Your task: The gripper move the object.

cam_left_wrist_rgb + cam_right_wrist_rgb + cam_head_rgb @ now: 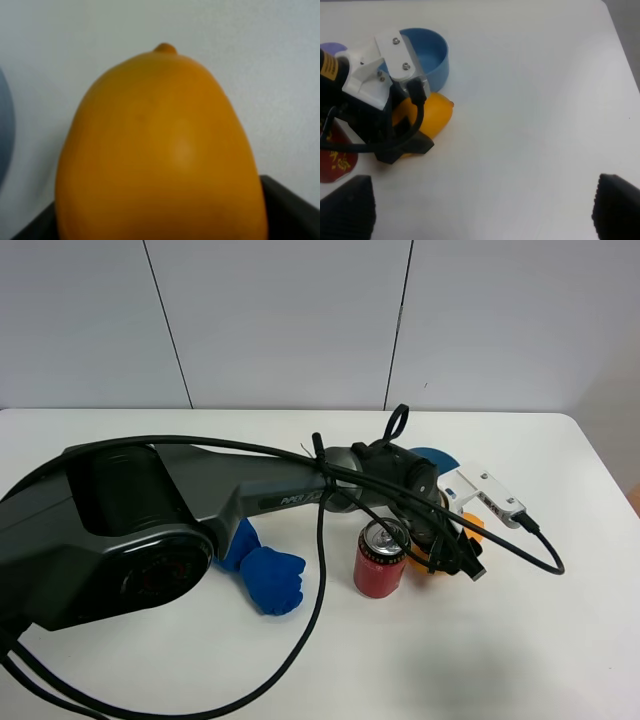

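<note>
mango (434, 114): orange-yellow, smooth, oval, lying on its side just beside the can (381, 560)
tool (452, 548): black, jaws astride the mango

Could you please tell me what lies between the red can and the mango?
The left gripper, its jaws clasping the mango, beside the red can; the exterior high and right wrist views show this.

L gripper (402, 132) straddles mango (437, 112) just beside blue bowl (432, 55), red can (335, 159) near.

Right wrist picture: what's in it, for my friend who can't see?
The left gripper clamps an orange mango on a white table, beside a blue bowl and a red can. The right gripper is open and empty.
</note>
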Robot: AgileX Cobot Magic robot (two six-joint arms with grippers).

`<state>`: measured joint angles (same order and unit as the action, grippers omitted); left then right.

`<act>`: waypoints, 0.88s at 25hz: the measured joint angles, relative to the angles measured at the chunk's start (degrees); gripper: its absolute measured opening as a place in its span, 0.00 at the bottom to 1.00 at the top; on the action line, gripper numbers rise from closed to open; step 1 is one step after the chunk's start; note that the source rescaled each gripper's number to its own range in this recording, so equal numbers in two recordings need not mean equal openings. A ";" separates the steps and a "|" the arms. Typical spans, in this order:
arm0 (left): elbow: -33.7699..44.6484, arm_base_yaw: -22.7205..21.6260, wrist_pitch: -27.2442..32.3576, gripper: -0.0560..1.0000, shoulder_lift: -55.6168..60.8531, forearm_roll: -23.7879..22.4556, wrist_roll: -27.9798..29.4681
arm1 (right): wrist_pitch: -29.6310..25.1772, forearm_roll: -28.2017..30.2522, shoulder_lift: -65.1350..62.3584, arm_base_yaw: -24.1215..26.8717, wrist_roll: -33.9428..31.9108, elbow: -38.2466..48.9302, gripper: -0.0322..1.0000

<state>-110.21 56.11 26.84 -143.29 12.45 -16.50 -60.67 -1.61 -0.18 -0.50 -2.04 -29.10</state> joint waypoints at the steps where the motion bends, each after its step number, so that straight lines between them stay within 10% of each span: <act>1: 0.00 0.00 0.00 0.17 0.00 0.00 0.00 | 0.00 0.00 0.00 0.00 0.00 0.00 1.00; 4: 0.00 0.00 0.31 0.78 0.52 -0.04 0.00 | 0.00 0.00 0.00 0.00 0.00 0.00 1.00; 6: -0.70 0.00 1.93 0.93 1.62 -0.18 0.00 | 0.00 0.00 0.00 0.00 0.00 0.00 1.00; 14: -16.27 -0.05 20.93 1.00 10.21 -1.63 -0.84 | 0.00 0.00 0.00 0.00 0.00 0.00 1.00; 22: -35.13 -4.48 38.59 1.00 23.10 -15.49 -5.64 | 0.00 0.00 0.00 0.00 0.00 0.00 1.00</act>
<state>-145.34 51.63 65.43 -120.20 -3.05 -22.14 -60.67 -1.61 -0.18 -0.50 -2.04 -29.10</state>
